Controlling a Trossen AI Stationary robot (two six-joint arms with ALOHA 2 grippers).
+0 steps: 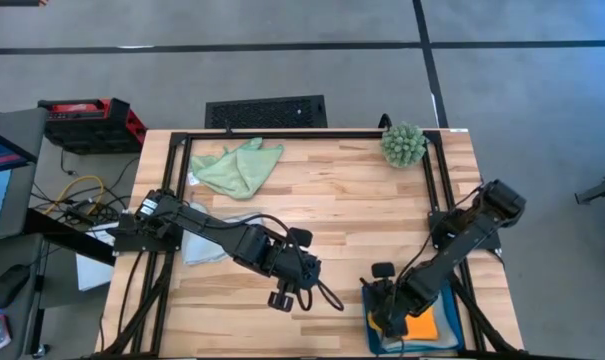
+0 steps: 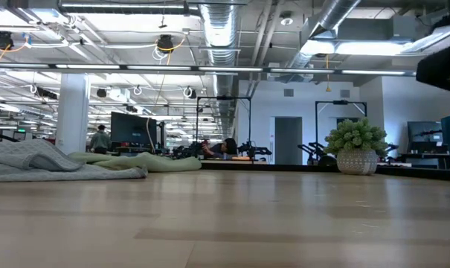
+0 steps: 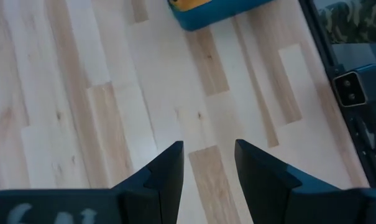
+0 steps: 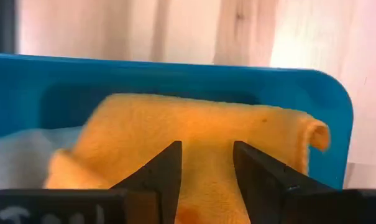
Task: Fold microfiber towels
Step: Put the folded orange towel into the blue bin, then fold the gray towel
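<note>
A folded orange towel (image 4: pixel 194 124) lies in the teal tray (image 4: pixel 175 71) at the near right, on top of a pale cloth (image 4: pixel 13 155). My right gripper (image 4: pixel 206 144) stands open right over the orange towel (image 1: pixel 423 326), pointing down. My left gripper (image 1: pixel 282 298) hangs open over bare wood at the table's near middle, left of the tray; nothing is between its fingers (image 3: pixel 169 168). A light green towel (image 1: pixel 237 165) lies crumpled at the far left. A pale blue-grey towel (image 1: pixel 204 245) lies crumpled at the left, partly under my left arm. My right gripper's open fingers (image 4: pixel 163 168) point down at the orange towel's top face (image 4: pixel 206 118). I cannot tell whether the fingertips touch it. The towel lies flat in the tray.
A spiky green ball plant (image 1: pixel 404 145) stands at the far right corner. A black frame (image 1: pixel 312 134) runs along the table's far and side edges. Bare wood spreads between the two arms and across the table's middle (image 1: pixel 352 210).
</note>
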